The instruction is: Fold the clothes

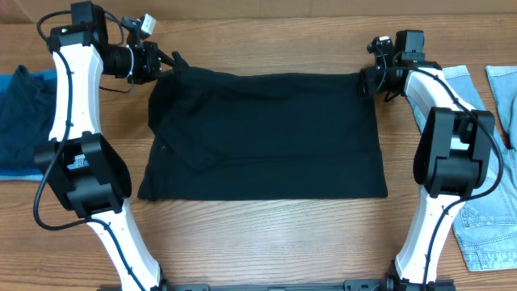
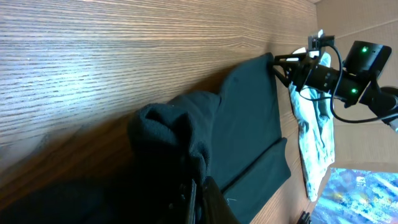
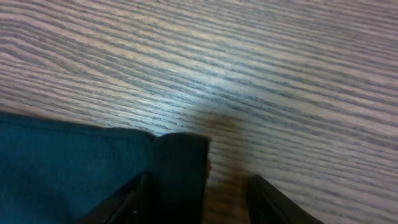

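While my left gripper (image 1: 165, 63) pinches the black shirt (image 1: 266, 137) at ten o'clock, my right gripper (image 1: 366, 81) gapes open, straddling its two o'clock corner.

**Robot lab bench set up for clothes handling**

Wood-grain desk (image 1: 266, 242) against a plain tan wall. Two white robot arms rise from its near edge, left arm (image 1: 69, 113) and right arm (image 1: 452, 153). Black garment (image 1: 266, 137) laid centre, dark blue garment (image 1: 20, 113) left, denim pieces (image 1: 485, 226) right.

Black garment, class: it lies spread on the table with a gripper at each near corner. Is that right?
Not quite: the overhead view shows the left gripper and right gripper at the far corners of the black garment, not near.
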You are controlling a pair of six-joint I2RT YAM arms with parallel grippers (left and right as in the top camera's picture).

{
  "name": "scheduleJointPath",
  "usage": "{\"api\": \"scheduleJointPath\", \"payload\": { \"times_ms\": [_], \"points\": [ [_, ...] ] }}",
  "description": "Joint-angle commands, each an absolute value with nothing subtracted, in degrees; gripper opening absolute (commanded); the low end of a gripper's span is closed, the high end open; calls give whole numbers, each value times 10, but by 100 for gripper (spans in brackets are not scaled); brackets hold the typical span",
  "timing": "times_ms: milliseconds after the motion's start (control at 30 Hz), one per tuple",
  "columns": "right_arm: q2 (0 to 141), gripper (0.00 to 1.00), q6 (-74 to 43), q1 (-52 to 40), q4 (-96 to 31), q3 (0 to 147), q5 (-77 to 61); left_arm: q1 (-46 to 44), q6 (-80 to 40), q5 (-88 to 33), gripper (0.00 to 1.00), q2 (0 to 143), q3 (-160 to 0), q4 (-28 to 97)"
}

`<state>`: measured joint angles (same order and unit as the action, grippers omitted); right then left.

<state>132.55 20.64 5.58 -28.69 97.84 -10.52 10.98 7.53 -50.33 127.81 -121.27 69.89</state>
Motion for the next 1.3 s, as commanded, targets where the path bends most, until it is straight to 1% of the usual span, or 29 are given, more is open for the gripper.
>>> {"api": "scheduleJointPath", "payload": {
  "times_ms": [0, 67, 100, 233, 267, 300, 367, 400, 433, 500, 633, 767, 833, 967, 1267],
  "points": [
    [1330, 54, 210, 57, -284, 987, -137, 113, 88, -504, 4, 1265, -1223, 700],
    [1332, 54, 197, 57, -285, 987, -157, 113, 88, -504, 4, 1265, -1223, 701],
    [1333, 51, 192, 57, -288, 987, -167, 113, 88, -504, 4, 1265, -1223, 701],
    [1345, 48, 163, 57, -302, 987, -185, 113, 88, -504, 4, 1265, -1223, 701],
    [1348, 46, 156, 57, -303, 987, -185, 113, 88, -504, 4, 1265, -1223, 701],
    [1352, 41, 149, 57, -303, 987, -185, 113, 88, -504, 4, 1265, -1223, 702],
    [1356, 19, 137, 57, -303, 987, -185, 113, 88, -504, 4, 1265, -1223, 704],
    [1356, 12, 129, 57, -300, 987, -185, 113, 88, -504, 4, 1265, -1223, 705],
    [1356, 8, 118, 57, -294, 987, -183, 113, 88, -504, 4, 1265, -1223, 705],
    [1356, 5, 93, 57, -279, 987, -176, 113, 88, -504, 4, 1265, -1223, 705],
    [1356, 4, 48, 57, -256, 987, -165, 113, 88, -504, 4, 1265, -1223, 705],
    [1347, 4, 42, 57, -262, 988, -162, 113, 88, -504, 4, 1265, -1223, 713],
    [1332, 4, 42, 58, -283, 992, -146, 113, 88, -499, 4, 1265, -1223, 729],
    [1291, 4, 42, 58, -342, 1006, -135, 111, 89, -426, 4, 1265, -1223, 773],
    [1253, 4, 42, 58, -441, 1006, -136, 110, 90, -400, 4, 1265, -1223, 818]
  ]
}}
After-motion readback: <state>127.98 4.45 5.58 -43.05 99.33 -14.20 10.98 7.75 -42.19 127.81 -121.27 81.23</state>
